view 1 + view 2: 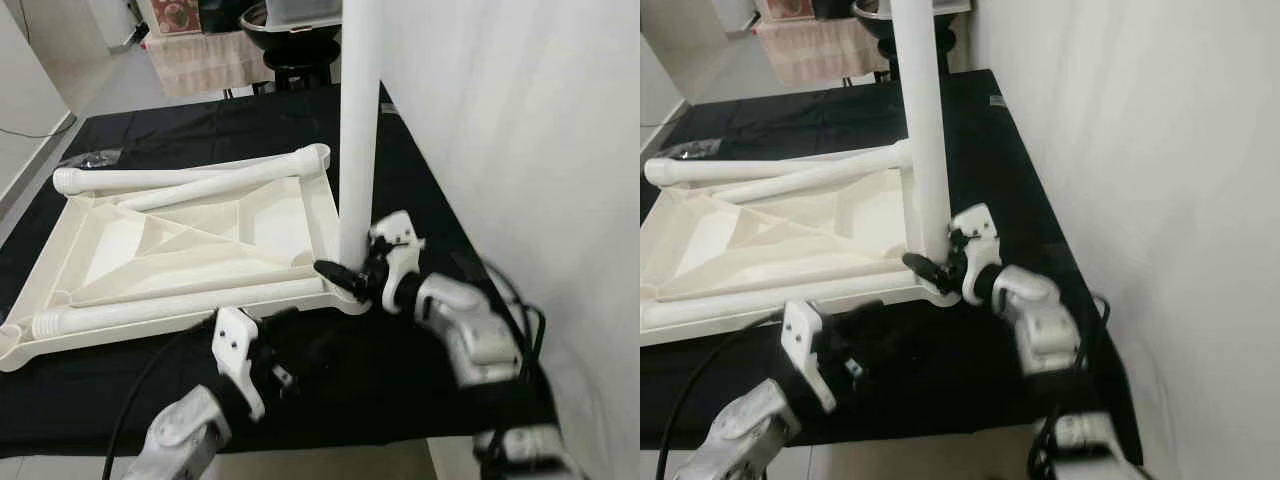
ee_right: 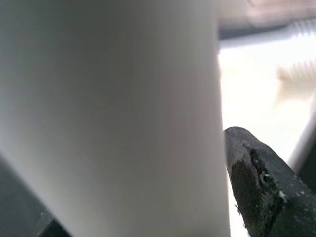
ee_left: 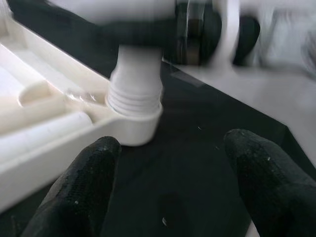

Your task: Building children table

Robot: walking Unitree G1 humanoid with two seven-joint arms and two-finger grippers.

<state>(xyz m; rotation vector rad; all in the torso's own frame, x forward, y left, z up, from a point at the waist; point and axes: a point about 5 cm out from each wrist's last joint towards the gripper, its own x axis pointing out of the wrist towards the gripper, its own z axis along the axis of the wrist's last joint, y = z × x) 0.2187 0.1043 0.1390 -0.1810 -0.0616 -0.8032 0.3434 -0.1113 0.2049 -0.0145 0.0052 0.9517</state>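
Black cloth (image 1: 480, 250) under tabletop (image 1: 200, 250), right gripper (image 1: 345, 272) around upright leg (image 1: 358, 130)

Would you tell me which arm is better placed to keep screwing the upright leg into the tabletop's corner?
Right. The right gripper is closed on the upright leg just above its socket, while the left gripper hangs open over the black cloth, touching nothing.

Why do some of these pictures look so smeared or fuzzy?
Left wrist view: the right gripper across the top is streaked with blur, while the threaded leg is only soft. Right wrist view: that leg is very close and out of focus. Eye views: fairly sharp.
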